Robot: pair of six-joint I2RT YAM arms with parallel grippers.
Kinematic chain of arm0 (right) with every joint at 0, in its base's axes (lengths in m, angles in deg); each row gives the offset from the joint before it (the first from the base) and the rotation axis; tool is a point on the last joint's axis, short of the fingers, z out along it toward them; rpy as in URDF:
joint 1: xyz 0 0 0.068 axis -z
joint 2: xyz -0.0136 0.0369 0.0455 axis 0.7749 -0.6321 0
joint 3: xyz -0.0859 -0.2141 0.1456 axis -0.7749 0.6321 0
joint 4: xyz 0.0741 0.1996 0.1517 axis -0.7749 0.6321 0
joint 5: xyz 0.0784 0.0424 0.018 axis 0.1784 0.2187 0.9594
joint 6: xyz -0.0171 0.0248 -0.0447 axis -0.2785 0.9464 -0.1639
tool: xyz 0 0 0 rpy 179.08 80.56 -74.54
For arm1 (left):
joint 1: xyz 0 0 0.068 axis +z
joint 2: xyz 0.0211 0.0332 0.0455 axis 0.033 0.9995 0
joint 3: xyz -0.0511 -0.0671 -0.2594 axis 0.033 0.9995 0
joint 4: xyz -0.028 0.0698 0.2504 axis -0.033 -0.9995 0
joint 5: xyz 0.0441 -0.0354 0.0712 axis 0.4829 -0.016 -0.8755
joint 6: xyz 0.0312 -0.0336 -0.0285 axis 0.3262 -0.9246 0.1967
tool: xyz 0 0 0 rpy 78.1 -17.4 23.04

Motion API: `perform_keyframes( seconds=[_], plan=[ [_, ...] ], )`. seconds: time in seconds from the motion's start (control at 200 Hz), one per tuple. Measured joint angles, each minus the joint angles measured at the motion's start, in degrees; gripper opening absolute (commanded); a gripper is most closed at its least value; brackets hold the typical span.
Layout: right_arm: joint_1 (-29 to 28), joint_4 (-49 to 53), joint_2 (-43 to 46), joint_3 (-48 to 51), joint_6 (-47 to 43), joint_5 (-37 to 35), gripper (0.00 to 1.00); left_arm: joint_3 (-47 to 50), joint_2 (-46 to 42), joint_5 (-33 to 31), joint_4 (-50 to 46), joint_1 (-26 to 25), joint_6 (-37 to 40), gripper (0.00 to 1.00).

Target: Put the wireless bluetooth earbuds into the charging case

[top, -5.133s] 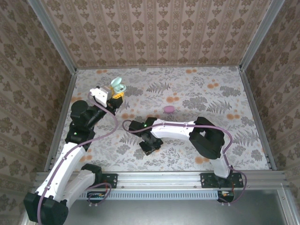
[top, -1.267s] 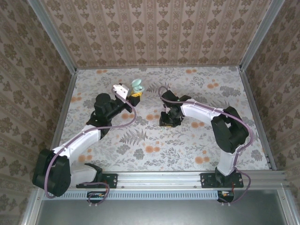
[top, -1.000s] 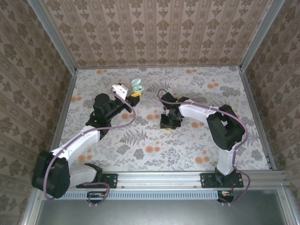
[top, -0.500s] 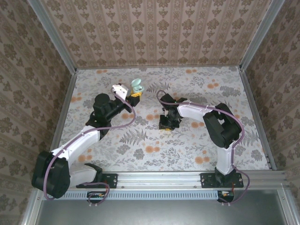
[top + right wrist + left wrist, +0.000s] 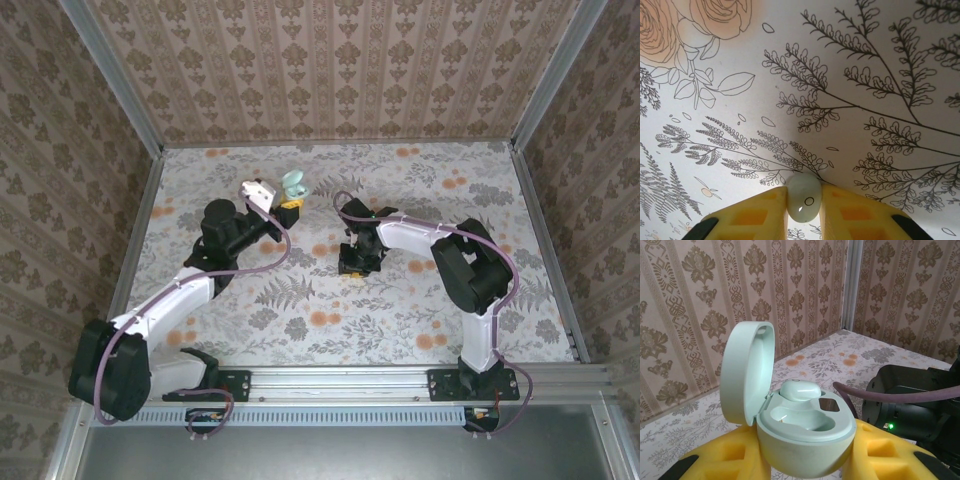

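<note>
My left gripper (image 5: 807, 460) is shut on the mint charging case (image 5: 805, 432), holding it upright between yellow pads (image 5: 885, 450) with its lid (image 5: 746, 372) swung open. One pale mint earbud (image 5: 800, 390) sits in the far socket, and the near socket is bare. From above, the case (image 5: 293, 184) hangs over the table's back left, at the tip of the left gripper (image 5: 288, 203). My right gripper (image 5: 352, 267) points down at the table's middle. In the right wrist view a second pale earbud (image 5: 803, 192) is pinched between the yellow fingers (image 5: 760, 212), down at the cloth.
A floral cloth (image 5: 400, 320) covers the table, and patterned walls (image 5: 330, 70) with metal corner posts (image 5: 545, 70) close it in on three sides. The right arm's dark body (image 5: 912, 397) lies close to the right of the held case.
The right gripper's fingers have closed onto the earbud on the cloth, and that arm has shifted to the right and toward the back. The left arm and the case have moved to the right and down.
</note>
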Motion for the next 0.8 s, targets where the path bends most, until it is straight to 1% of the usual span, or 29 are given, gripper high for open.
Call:
perform_keyframes(
  seconds=[0.28,0.42,0.51,0.635,0.795],
  plan=[
    [0.0,-0.4,0.3,0.0,0.0,-0.5,0.21,-0.4,1.0,0.7,-0.4,0.0,0.0,0.30],
    [0.0,-0.4,2.3,0.2,0.0,-1.8,0.21,-1.0,2.1,1.4,-0.6,0.0,0.0,0.30],
    [0.0,-0.3,5.9,0.7,-0.1,-2.9,0.21,-1.0,2.6,1.7,-0.6,0.0,0.0,0.30],
    [0.3,-0.2,13.4,0.9,-0.3,-4.1,0.21,-1.1,3.6,2.6,-0.6,-0.1,0.0,0.30],
    [0.5,1.4,22.4,-0.8,-1.3,-5.7,0.22,-2.3,5.9,5.3,-0.5,-0.5,0.0,0.30]
  ],
)
